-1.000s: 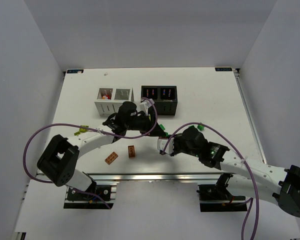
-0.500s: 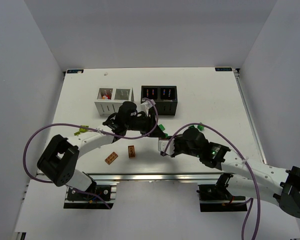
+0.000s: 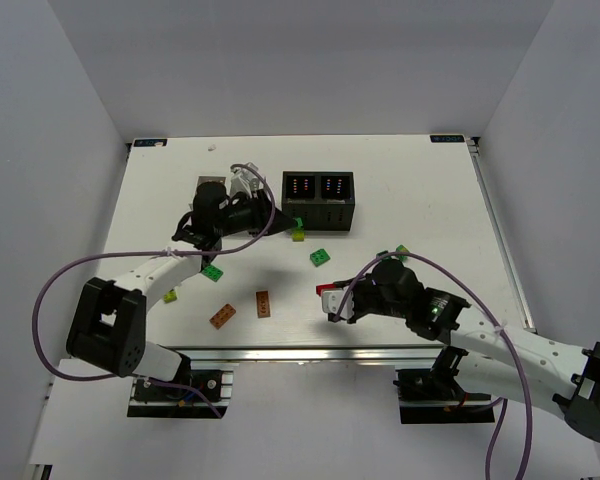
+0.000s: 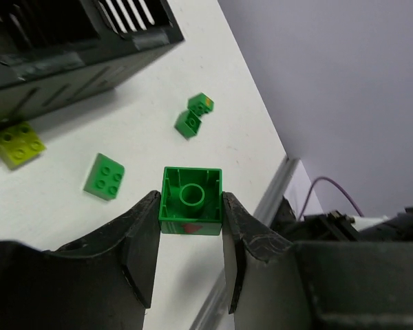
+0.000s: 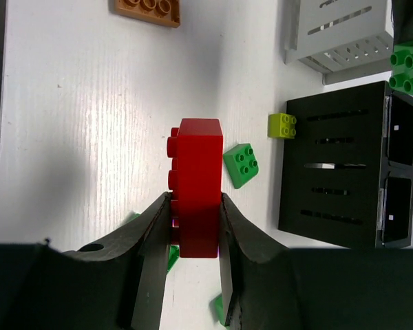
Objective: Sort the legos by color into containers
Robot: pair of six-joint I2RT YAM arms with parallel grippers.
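The left arm (image 3: 150, 272) and right arm (image 3: 520, 352) have white links, black joint housings and black bases; a purple cable (image 3: 42, 300) trails each (tool fingers (image 4: 138, 247) matte black).

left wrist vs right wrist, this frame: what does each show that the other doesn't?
Left wrist only: the left end effector closed on a green brick, hollow underside to camera, and a purple cable. Right wrist only: the right end effector closed on a red brick, an orange brick, the white container. Both: the black container, the yellow-green brick beside it, a flat green brick further out. A studs-up green brick at right wrist's top-right edge may be the held one; cannot tell.
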